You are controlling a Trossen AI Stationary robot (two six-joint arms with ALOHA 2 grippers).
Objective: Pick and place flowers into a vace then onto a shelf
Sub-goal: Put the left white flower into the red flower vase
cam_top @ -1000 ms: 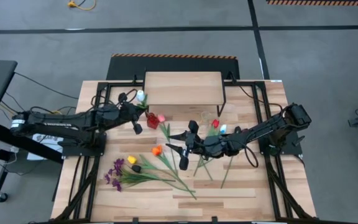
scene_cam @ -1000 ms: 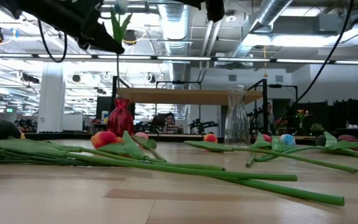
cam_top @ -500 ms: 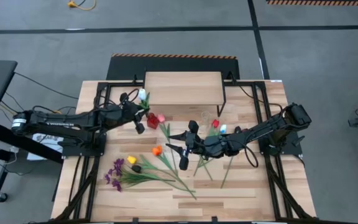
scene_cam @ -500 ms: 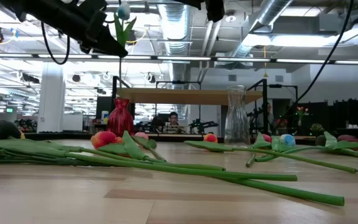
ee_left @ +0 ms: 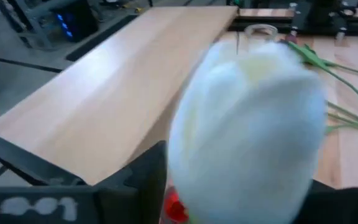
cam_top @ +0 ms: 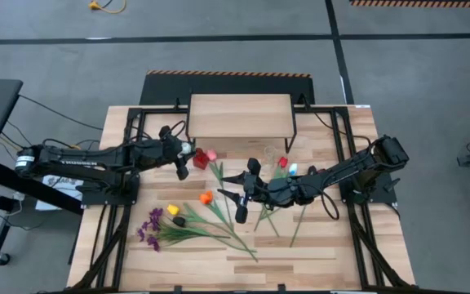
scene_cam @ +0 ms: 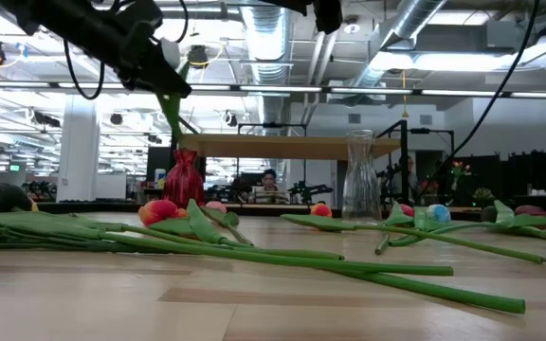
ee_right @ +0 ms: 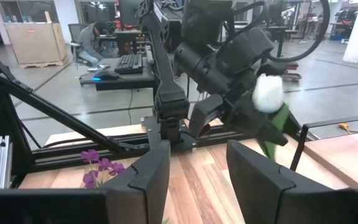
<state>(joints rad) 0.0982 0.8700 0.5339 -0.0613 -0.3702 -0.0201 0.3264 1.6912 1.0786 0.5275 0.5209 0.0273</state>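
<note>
Plank bench [cam_top: 317, 253] on a grey floor, open workshop room behind. Shelf [cam_top: 240, 116] at 12 o'clock on the bench. Flowers [cam_top: 210, 214] lie loose at center, toward 7 o'clock; purple sprigs [cam_top: 149, 231] at 8. Clear glass vase [scene_cam: 359, 176] stands center, red vase [scene_cam: 184, 180] to its 9 o'clock. Left hand [cam_top: 183, 152] hovers over the red vase, fingers apart, white tulip [ee_right: 268, 93] between them, head close to the wrist camera. Right hand [ee_right: 194, 174] at center, fingers apart, empty.
</note>
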